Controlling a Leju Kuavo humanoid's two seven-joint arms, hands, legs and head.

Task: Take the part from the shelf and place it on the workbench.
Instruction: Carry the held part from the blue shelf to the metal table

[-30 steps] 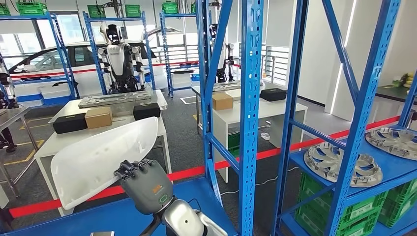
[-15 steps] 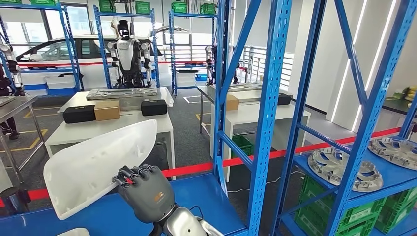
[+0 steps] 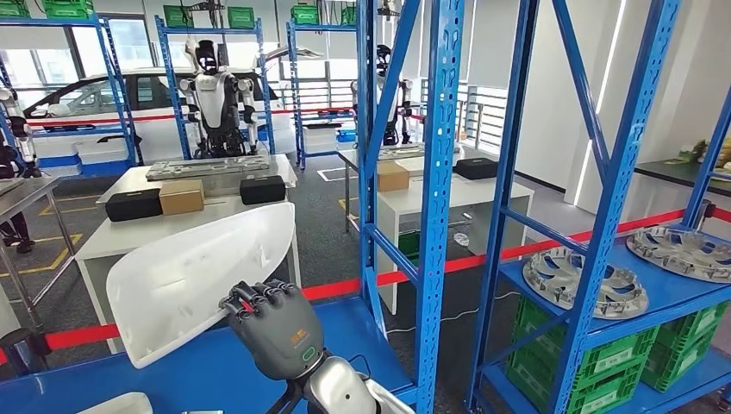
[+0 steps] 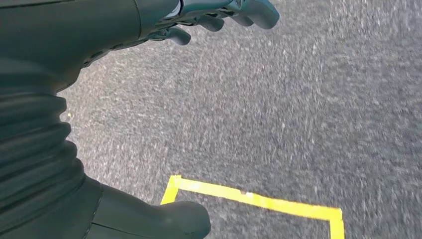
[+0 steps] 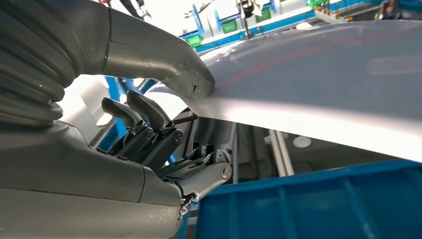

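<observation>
Now right hand (image 3: 274,326) grips white part (image 3: 194,276) by lower edge (thumb on top); left hand (image 4: 99,30) holds nothing.

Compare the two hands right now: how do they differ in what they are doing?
The right hand grips the white part at its lower edge, thumb on one face and fingers under it, raised above the blue shelf. The left hand holds nothing; its fingers are apart over grey floor with yellow tape. Both have the same dark grey casing.
</observation>
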